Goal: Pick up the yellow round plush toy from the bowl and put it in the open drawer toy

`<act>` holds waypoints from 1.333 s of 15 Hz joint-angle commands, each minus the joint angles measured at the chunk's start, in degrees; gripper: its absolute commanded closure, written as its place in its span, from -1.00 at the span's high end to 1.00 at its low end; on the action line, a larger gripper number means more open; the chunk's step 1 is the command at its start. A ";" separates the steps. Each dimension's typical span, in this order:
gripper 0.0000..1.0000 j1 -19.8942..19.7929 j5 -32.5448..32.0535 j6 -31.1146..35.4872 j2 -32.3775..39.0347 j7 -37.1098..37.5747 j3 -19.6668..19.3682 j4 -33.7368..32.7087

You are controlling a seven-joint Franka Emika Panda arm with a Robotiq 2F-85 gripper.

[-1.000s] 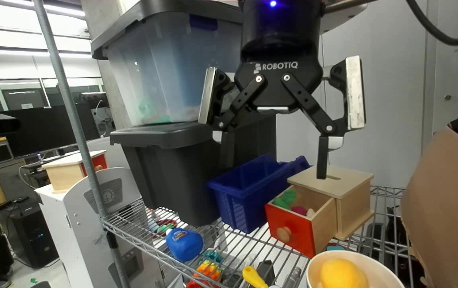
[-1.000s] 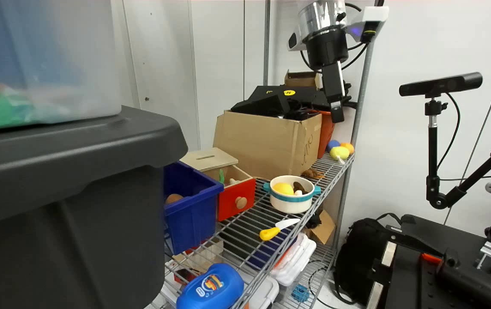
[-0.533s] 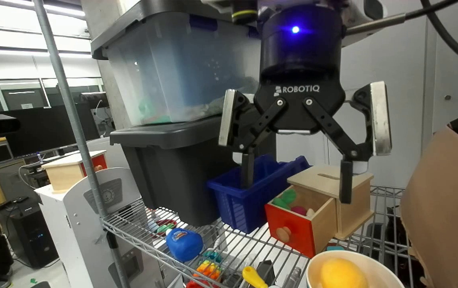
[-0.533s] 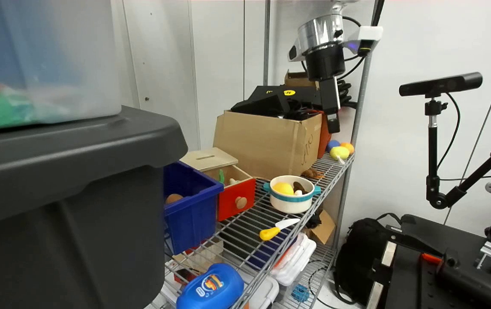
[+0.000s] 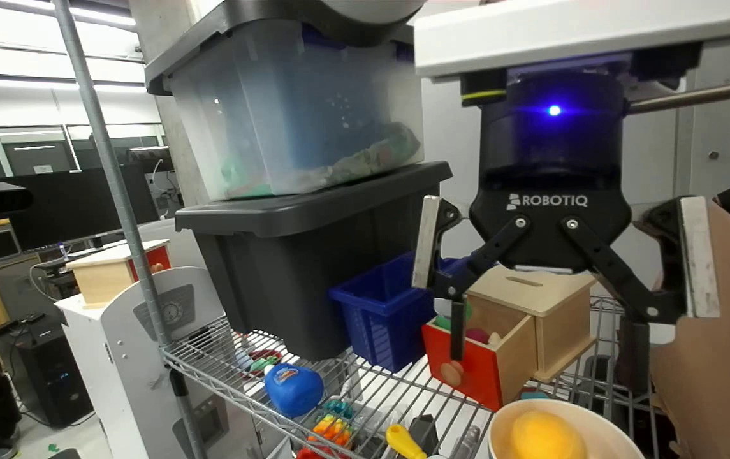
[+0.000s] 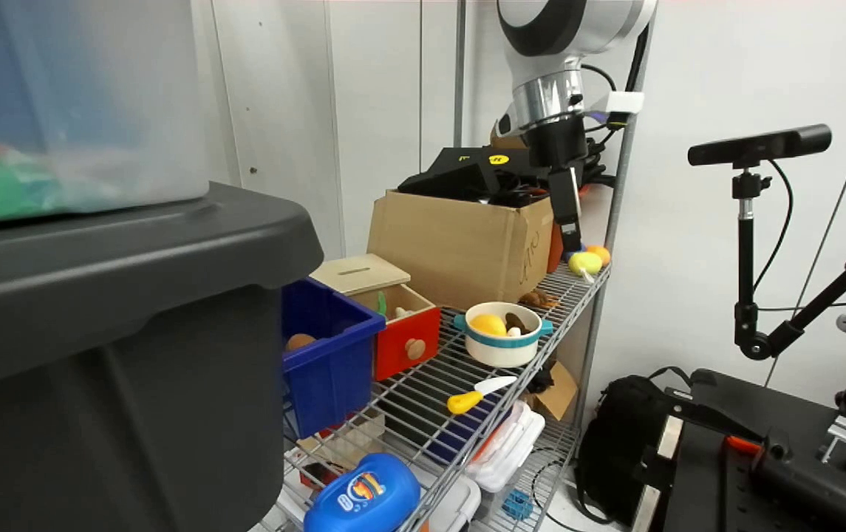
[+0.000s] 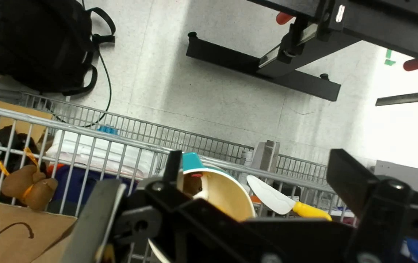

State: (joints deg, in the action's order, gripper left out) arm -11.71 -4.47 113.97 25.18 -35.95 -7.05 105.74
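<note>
The tool (image 5: 547,370) is released, holding nothing, higher than the bowl (image 6: 500,356). If lowered, it may strike the bowl's rim, because the ball (image 6: 488,325) inside lies near the wall.

ROBOTIQ — on the gripper (image 5: 546,364)

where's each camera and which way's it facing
An exterior view: opposite the open gripper, facing it and the drawer toy; gripper shows broadside.
An exterior view: beside a dark bin, looking down along the wire shelf; arm and gripper show in profile.
Wrist view: on the wrist, facing down at bowl and floor; fingers show.
Both exterior views share the drawer toy and bowl.
</note>
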 commanded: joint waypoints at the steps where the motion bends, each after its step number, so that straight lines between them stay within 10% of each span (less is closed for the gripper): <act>1: 1.00 -1.55 -1.60 -1.41 3.50 -1.50 0.96 -4.80; 20: 1.00 -1.28 -2.05 -4.12 9.50 -0.09 3.34 -10.79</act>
State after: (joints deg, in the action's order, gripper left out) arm -12.26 -6.36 111.17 33.63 -36.03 -4.66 96.89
